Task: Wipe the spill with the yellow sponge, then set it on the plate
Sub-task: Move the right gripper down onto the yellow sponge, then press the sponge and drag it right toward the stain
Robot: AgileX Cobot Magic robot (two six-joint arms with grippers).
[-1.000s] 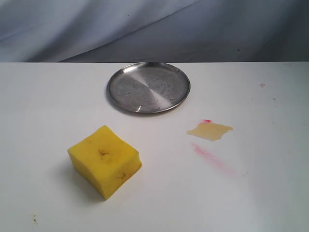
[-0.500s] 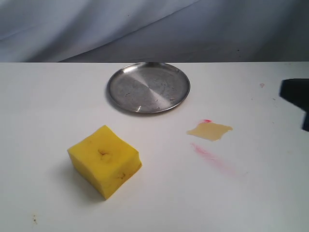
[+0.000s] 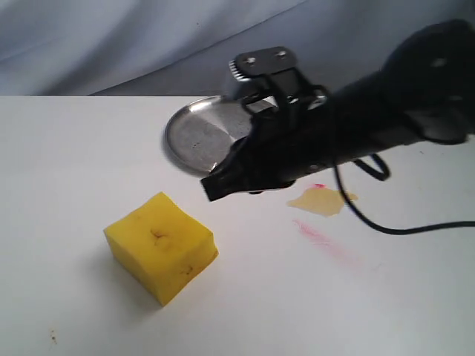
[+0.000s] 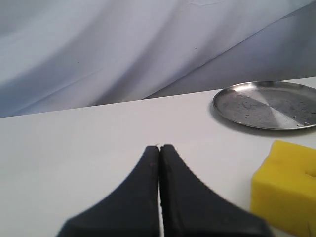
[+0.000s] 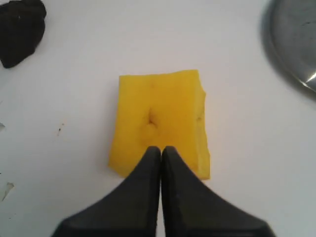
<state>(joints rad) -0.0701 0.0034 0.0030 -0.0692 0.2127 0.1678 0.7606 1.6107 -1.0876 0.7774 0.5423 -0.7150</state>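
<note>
Approach stage: the right gripper (image 3: 213,188), fingers pressed together and empty, hovers near the yellow sponge (image 3: 160,245); the spill (image 3: 323,200) lies unwiped to the right of the sponge, the plate (image 3: 194,138) behind it; next, the jaws should open to grasp.

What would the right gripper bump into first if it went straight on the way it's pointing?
Probably the yellow sponge. The right gripper, jaws shut, aims right at it in the right wrist view, with nothing between them. How much gap is left is hard to tell.
</note>
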